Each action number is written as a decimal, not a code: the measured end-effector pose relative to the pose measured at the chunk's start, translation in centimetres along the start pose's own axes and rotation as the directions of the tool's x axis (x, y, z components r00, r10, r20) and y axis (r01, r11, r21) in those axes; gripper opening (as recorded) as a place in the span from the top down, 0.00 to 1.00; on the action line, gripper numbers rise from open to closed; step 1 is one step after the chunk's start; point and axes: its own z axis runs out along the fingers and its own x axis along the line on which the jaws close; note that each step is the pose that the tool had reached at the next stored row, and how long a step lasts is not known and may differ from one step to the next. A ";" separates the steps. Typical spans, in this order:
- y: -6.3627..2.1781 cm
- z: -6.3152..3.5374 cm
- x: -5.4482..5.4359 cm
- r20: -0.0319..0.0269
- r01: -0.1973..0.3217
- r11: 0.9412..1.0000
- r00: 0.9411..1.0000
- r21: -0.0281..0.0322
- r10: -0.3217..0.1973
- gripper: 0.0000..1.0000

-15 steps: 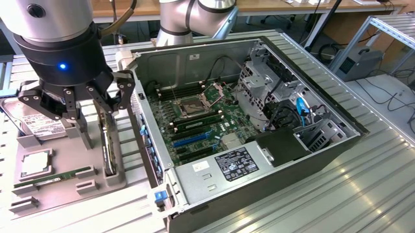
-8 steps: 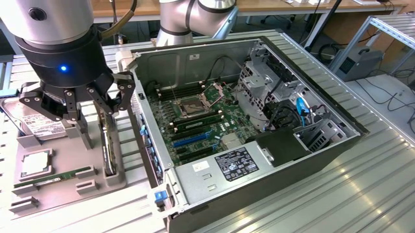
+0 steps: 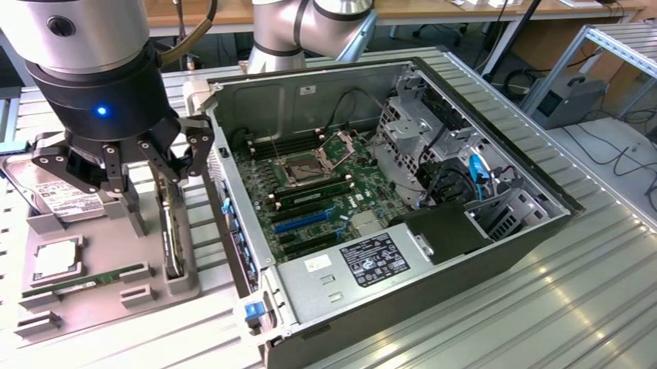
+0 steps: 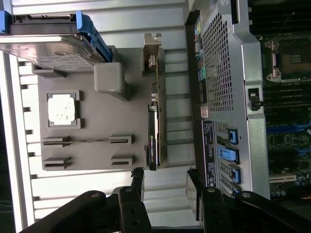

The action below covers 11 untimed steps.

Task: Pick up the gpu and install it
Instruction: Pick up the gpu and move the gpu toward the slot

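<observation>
Arm pointed straight down, gripper (image 4: 165, 182) hung part open above the upright gpu (image 3: 175, 231), PC case (image 3: 431, 284) at 3 o'clock, exterior view.

The spread pincer (image 4: 165, 173) seems lined up with the gpu (image 4: 153, 141).
</observation>
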 end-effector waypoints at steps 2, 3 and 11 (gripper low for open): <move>0.00 0.04 0.0 0.000 0.000 1.000 1.000 0.000 0.000 0.52; 0.00 0.07 0.0 0.000 0.000 1.000 1.000 0.000 0.000 0.52; -0.01 0.26 0.0 0.000 -0.001 1.000 1.000 0.000 0.001 0.52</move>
